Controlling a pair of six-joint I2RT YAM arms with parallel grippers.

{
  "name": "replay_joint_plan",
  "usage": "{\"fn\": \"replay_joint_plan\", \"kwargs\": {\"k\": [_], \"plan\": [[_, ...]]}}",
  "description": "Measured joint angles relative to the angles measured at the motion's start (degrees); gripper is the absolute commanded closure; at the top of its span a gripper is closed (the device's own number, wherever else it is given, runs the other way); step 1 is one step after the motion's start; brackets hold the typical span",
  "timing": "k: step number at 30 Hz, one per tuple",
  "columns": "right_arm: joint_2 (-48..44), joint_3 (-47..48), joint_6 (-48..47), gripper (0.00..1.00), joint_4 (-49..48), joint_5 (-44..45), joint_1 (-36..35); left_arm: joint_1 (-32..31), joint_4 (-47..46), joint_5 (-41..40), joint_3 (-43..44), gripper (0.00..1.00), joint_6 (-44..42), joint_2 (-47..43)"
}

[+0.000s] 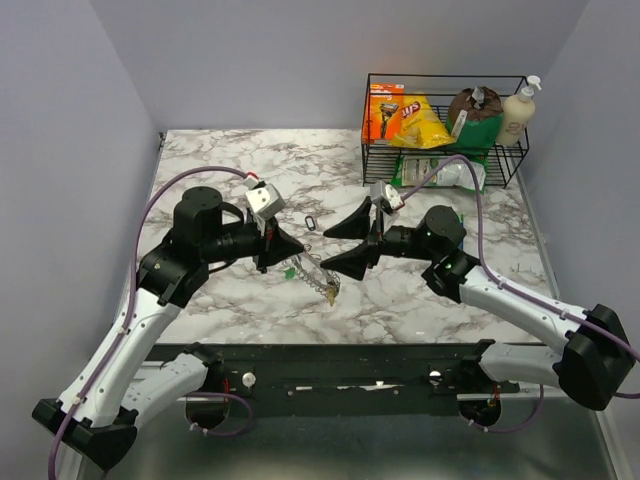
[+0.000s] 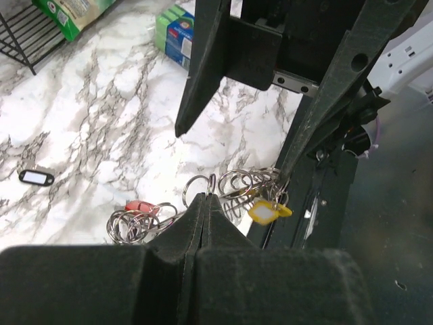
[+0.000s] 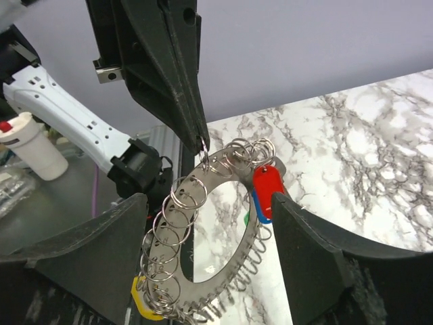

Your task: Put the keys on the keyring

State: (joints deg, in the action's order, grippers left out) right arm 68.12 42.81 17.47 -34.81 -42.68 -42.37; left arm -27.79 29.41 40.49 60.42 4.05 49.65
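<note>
The keyring [image 1: 318, 278] is a flat silvery toothed ring carrying many small split rings, and it hangs above the marble table. My left gripper [image 1: 298, 250] is shut on one small split ring at its top [image 2: 205, 198]. In the right wrist view the keyring [image 3: 169, 233] hangs beyond my right gripper's [image 3: 210, 203] open fingers [image 3: 318, 257] without touching them. A red key head [image 3: 266, 189], a blue one [image 3: 260, 212] and a green one [image 3: 246, 218] hang on it, with a yellow piece [image 3: 141, 305] at the bottom. My right gripper [image 1: 323, 248] is open beside the ring.
A small dark oval clip [image 1: 310, 222] lies on the table behind the grippers and also shows in the left wrist view [image 2: 36, 177]. A black wire basket [image 1: 445, 150] of groceries stands at the back right. A blue-green box [image 2: 177, 30] lies near it.
</note>
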Motion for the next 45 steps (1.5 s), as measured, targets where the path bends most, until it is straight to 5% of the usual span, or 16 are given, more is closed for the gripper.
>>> {"fn": "replay_joint_plan", "kwargs": {"k": [22, 39, 45], "plan": [[4.9, 6.3, -7.1, 0.21, 7.8, -3.1, 0.1, -8.4, 26.9, -12.2, 19.1, 1.00, -11.8, 14.6], [7.8, 8.4, -10.9, 0.58, 11.8, -10.7, 0.2, -12.0, 31.5, -15.0, 22.8, 1.00, -13.7, 18.1], [8.0, 8.5, -10.4, 0.64, 11.8, -12.0, 0.2, -12.1, 31.5, -15.1, 22.8, 1.00, -13.7, 18.1]]}}
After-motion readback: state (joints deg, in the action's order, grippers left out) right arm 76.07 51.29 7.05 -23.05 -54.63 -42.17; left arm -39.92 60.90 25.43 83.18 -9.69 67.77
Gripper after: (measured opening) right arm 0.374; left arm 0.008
